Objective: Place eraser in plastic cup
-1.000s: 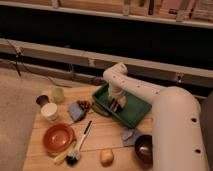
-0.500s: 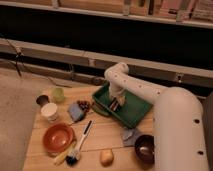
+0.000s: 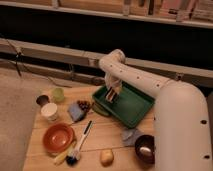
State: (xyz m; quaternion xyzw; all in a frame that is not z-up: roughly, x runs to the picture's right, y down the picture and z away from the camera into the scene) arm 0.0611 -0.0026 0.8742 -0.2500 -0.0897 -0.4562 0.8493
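My gripper [image 3: 112, 95] points down over the left part of the green tray [image 3: 134, 111], well above its floor. The arm reaches in from the right. The plastic cup [image 3: 58, 94] is small, light green and upright at the table's back left, well left of the gripper. I do not make out the eraser; it may be hidden under or in the gripper.
A dark brown cup [image 3: 43, 100] and a white paper cup [image 3: 50, 111] stand near the green cup. A blue object [image 3: 76, 112], a red bowl [image 3: 58, 137], a brush [image 3: 80, 144], a potato-like lump [image 3: 106, 156], a grey cloth [image 3: 131, 135] and a dark bowl [image 3: 145, 148] lie in front.
The gripper stays over the left part of the tray, but has risen. Nothing else has moved.
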